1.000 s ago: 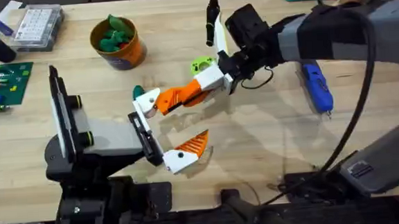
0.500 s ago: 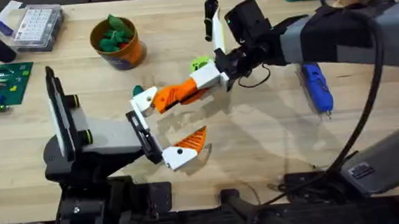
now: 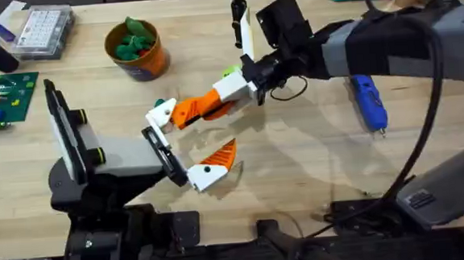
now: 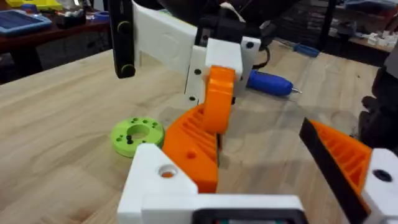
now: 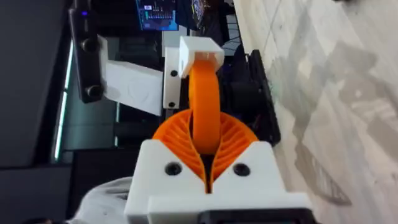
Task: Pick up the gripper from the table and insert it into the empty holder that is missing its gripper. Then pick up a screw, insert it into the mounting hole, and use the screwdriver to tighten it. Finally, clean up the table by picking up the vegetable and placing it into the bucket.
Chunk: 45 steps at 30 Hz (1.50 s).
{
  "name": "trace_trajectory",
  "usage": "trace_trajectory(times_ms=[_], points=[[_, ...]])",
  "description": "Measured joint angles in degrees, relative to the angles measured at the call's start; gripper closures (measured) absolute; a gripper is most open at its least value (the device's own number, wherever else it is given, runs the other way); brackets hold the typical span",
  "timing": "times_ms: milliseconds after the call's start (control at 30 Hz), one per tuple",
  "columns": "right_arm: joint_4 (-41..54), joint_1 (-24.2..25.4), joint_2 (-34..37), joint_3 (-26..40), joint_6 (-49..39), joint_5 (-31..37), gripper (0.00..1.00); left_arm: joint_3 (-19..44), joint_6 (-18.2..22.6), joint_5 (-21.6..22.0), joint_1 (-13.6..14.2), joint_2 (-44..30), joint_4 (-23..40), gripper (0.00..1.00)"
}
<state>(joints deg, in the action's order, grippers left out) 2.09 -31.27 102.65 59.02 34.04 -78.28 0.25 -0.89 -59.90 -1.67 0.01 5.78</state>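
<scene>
Left gripper [image 3: 178, 153]: low centre of the overhead frame, fingers spread wide, gripping nothing; its near white bracket carries an orange ribbed finger [image 3: 220, 156], the far one is the bare white wedge-shaped plastic holder [image 3: 160, 115].
Loose part: the orange ribbed plastic gripper finger [image 3: 198, 108] sits just right of that holder, its tip touching or entering it; whether it is seated I cannot tell.
Right gripper [image 3: 238, 89]: centre of the frame, closed on the loose finger's far end; in the right wrist view its pads pinch the orange piece [image 5: 204, 109].
Green disc [image 4: 137, 133]: a lime plastic ring lying on the wooden table [image 3: 314, 157] just beyond the joint.
Screwdriver: the chunky blue pen-shaped power tool [image 3: 369, 101] lies untouched at right, well apart.
Bucket: the small round orange pail [image 3: 140, 48], upper left, already holds green vegetable shapes.
Progress: early, I'd say; insertion under way, with screw, tightening and clean-up left.
</scene>
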Motion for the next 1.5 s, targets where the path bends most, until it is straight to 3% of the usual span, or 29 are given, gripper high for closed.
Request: trace_trajectory(times_ms=[100, 300, 800, 1100, 1267, 1500], points=[[-3.5, -0.1, 1.3, 0.0, -0.7, -1.0, 0.984, 0.0, 0.0, 0.4, -0.1, 0.0, -0.1, 0.013], [-12.3, -1.5, 5.6, 0.0, 2.4, -6.3, 0.984, 0.1, 0.0, -2.9, 0.7, 0.0, 0.5, 0.013], [-13.6, -1.5, 5.9, 0.0, 10.9, -6.0, 0.984, 0.1, -0.3, -2.9, 0.7, 0.0, 0.5, 0.013], [-14.1, -1.9, 5.6, 0.1, 16.1, -2.5, 0.984, 0.1, -1.5, -1.8, 0.5, -0.7, 0.4, 0.013], [-15.5, -2.6, 2.0, -2.0, 17.5, 2.4, 0.984, 0.1, -1.5, -1.6, 0.3, -0.7, 0.3, 0.013], [-29.6, -3.9, -1.6, -8.9, 22.5, 9.3, 0.984, 0.1, -1.4, -1.1, 0.2, -0.7, 0.3, 0.013]])
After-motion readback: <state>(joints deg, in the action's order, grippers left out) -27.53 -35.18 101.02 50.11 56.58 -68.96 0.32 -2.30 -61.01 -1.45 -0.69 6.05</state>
